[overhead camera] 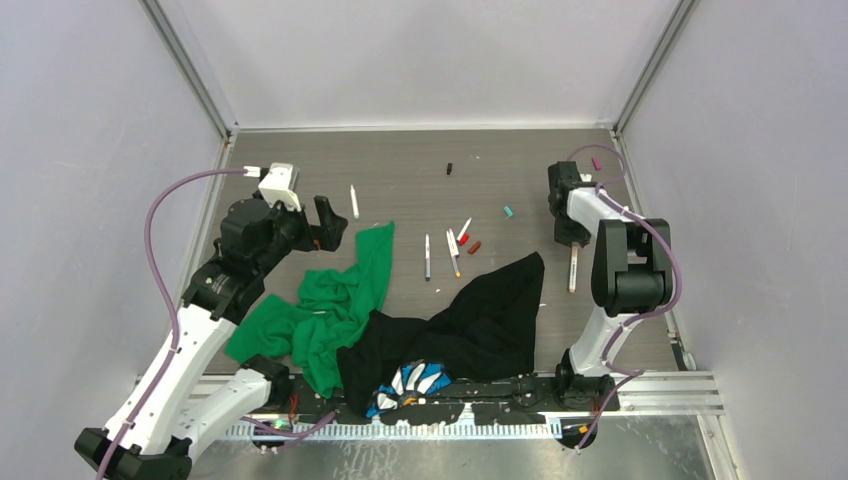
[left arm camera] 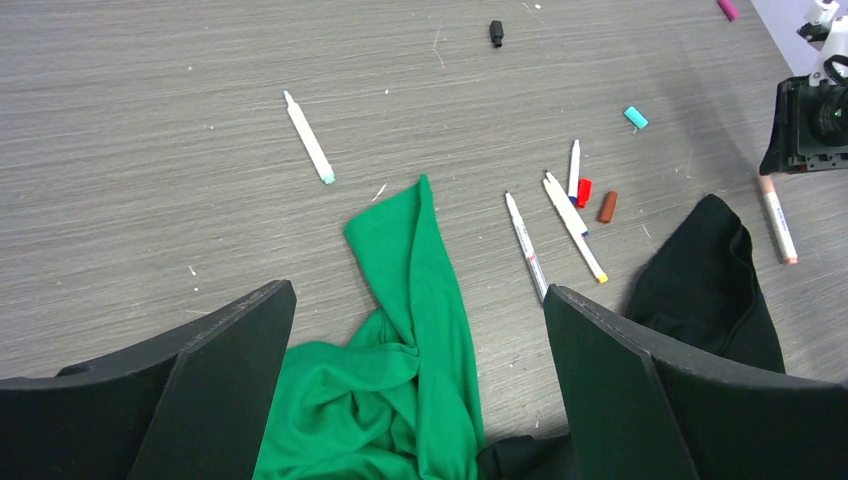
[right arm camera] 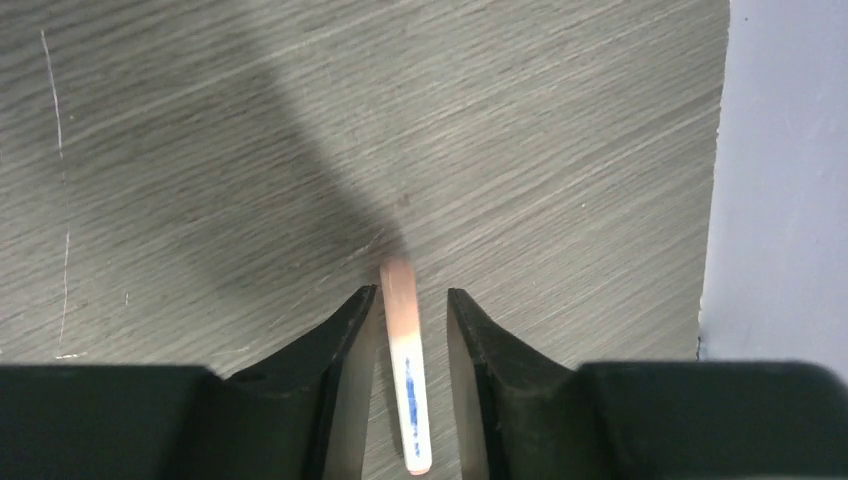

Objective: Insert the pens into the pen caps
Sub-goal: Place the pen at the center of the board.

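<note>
The right claw (right arm camera: 411,293) is set narrowly apart, low over the table (right arm camera: 200,150), and nothing is clamped in it. A peach-ended pen (right arm camera: 405,370) is seen lying on the wood between the jaws. Its peach end is level with the fingertips and its white, blue-printed barrel runs back toward the wrist. It lies close beside one finger (right arm camera: 350,340), with a clear gap to the other.

The left claw (left arm camera: 418,290) is spread wide and empty above a green cloth (left arm camera: 410,350), which is framed between the jaws. A black cloth (left arm camera: 710,270) is seen just past one finger (left arm camera: 680,400). Ahead of this claw, three pens (left arm camera: 575,226) are clustered, with a red cap (left arm camera: 584,190) and a brown cap (left arm camera: 607,206) just beside them. A teal-ended pen (left arm camera: 308,137) lies alone to the other side. Farther ahead, a teal cap (left arm camera: 636,117), a black cap (left arm camera: 496,33) and a magenta cap (left arm camera: 727,9) are scattered well apart.

The gap beside the peach-ended pen is shown only by the right wrist view. The caps and loose pens are shown only by the left wrist and top views.
</note>
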